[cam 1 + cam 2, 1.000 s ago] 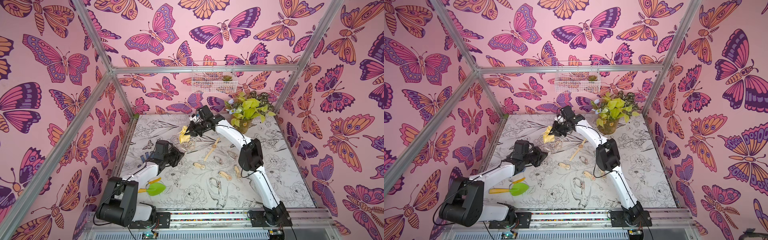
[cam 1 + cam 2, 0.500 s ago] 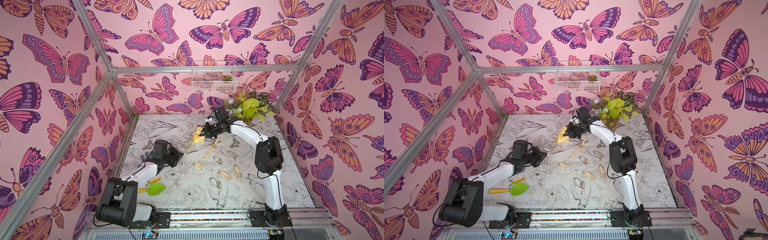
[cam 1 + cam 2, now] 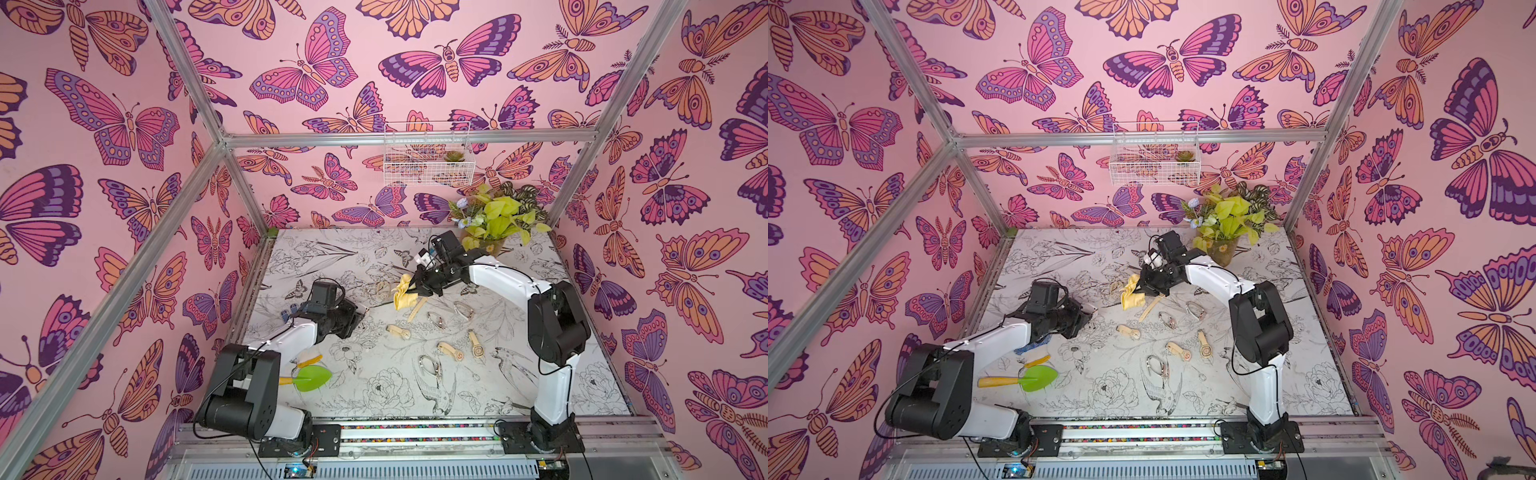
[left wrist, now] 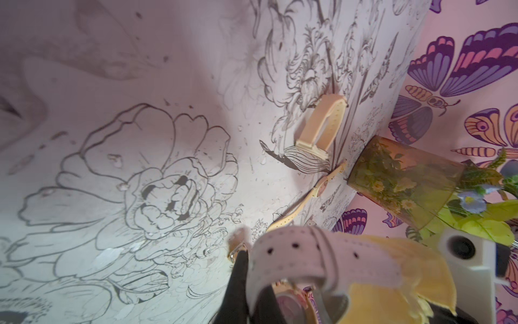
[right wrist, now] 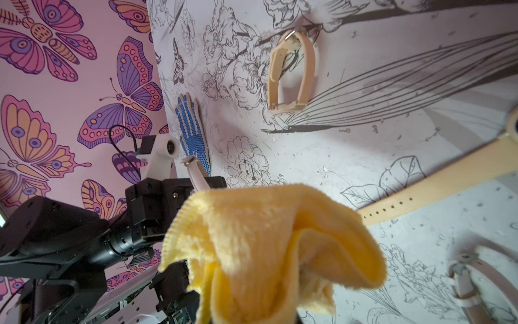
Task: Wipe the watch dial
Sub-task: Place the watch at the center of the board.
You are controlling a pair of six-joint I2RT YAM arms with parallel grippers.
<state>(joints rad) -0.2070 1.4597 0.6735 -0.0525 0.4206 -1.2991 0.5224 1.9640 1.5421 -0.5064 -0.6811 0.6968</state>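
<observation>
My left gripper [image 3: 360,311] [image 3: 1089,311] [image 4: 253,291] is shut on a watch with a pale pink holed strap [image 4: 308,258]. Its round dial [image 4: 291,307] shows blurred, close to the camera. In the right wrist view the same strap [image 5: 196,175] sticks up from the left jaws. My right gripper [image 3: 417,286] [image 3: 1143,286] is shut on a yellow cloth [image 3: 404,293] [image 3: 1131,295] [image 5: 266,238], which hides its fingers. The cloth [image 4: 398,269] hangs a clear gap to the right of the held watch; it does not touch the dial.
Several beige watches [image 3: 451,351] [image 3: 1128,331] lie scattered across the flower-print table [image 3: 374,395]. A green trowel [image 3: 309,378] and a blue dotted glove [image 5: 193,140] lie near the left arm. A plant vase [image 3: 494,245] stands at the back right, a wire basket [image 3: 428,166] on the back wall.
The right gripper has carried the yellow cloth to the right and then nearer the front, lower over the table. The left gripper with the watch has hardly moved.
</observation>
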